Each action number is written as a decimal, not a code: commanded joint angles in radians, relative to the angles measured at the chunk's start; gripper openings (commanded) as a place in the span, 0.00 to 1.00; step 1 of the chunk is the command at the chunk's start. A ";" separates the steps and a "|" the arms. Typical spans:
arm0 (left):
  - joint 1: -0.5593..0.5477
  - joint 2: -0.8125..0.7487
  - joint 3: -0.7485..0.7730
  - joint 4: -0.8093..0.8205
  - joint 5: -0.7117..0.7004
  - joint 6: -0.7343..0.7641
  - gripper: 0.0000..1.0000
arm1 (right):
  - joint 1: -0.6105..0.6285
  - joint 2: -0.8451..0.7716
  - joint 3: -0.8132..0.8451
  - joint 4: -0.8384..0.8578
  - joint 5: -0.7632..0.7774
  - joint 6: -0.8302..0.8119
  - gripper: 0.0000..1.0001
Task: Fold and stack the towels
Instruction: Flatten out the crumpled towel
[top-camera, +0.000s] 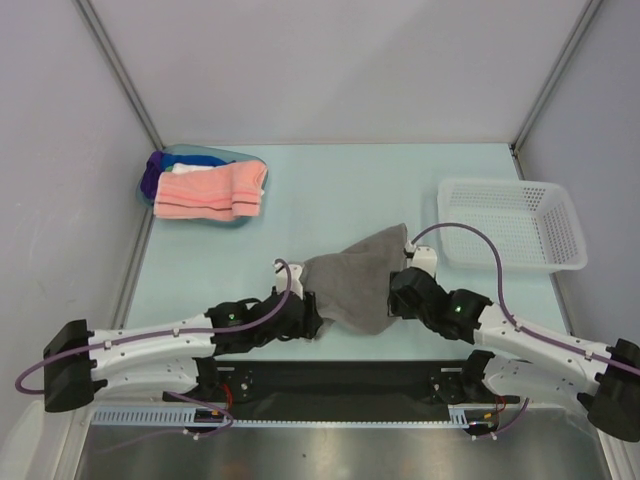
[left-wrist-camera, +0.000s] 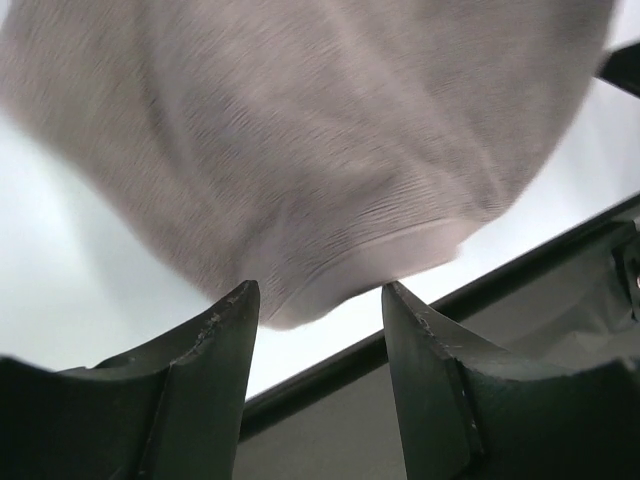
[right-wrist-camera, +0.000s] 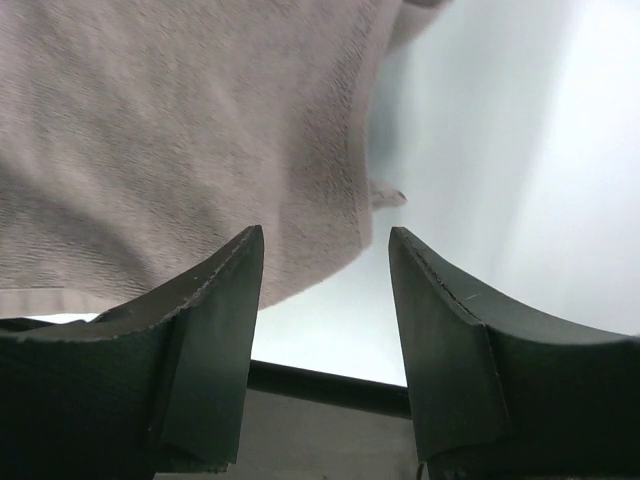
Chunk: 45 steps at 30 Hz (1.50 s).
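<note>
A grey towel (top-camera: 358, 281) lies crumpled on the table between my two arms. It fills the upper part of the left wrist view (left-wrist-camera: 300, 140) and the upper left of the right wrist view (right-wrist-camera: 170, 140). My left gripper (top-camera: 312, 318) is open at the towel's near left corner; its jaws (left-wrist-camera: 320, 300) stand apart, just short of the hem. My right gripper (top-camera: 398, 292) is open at the towel's right edge; its jaws (right-wrist-camera: 325, 245) stand apart with nothing between them. A salmon pink towel (top-camera: 210, 190) lies folded on other towels at the back left.
A translucent blue tub (top-camera: 192, 160) at the back left holds the pink towel with purple and blue cloth beneath. A white mesh basket (top-camera: 510, 224) stands at the back right. A black strip (top-camera: 340, 385) runs along the table's near edge.
</note>
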 joint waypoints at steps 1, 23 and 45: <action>-0.024 -0.040 -0.061 -0.109 -0.084 -0.213 0.58 | 0.017 -0.038 -0.032 -0.012 0.028 0.059 0.58; -0.043 0.088 -0.202 0.188 -0.131 -0.192 0.53 | 0.110 0.045 -0.179 0.180 0.017 0.178 0.56; -0.041 -0.173 0.140 -0.215 -0.253 0.012 0.00 | 0.113 -0.163 0.006 -0.042 -0.020 0.136 0.10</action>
